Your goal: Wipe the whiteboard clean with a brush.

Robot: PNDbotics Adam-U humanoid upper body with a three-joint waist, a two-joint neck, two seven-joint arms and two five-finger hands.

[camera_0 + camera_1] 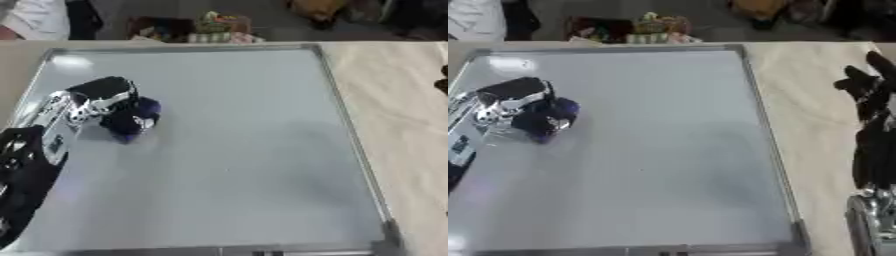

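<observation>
Left eye view shows the large white rectangular whiteboard with a grey metal frame (219, 150) filling most of the frame on a table covered with a cream cloth. In the upper left of the frame the robot's black and silver left hand (103, 100) curls its fingers around a dark blue brush (133, 119), pressing it down on the board surface, likely so that sweeping strokes can rub marks away. I can make out no writing on the board, so the wiping looks well along. At the right edge of the right eye view, the black right hand (868, 87) rests idle on the table beside the board, fingers relaxed and pointing upward.
</observation>
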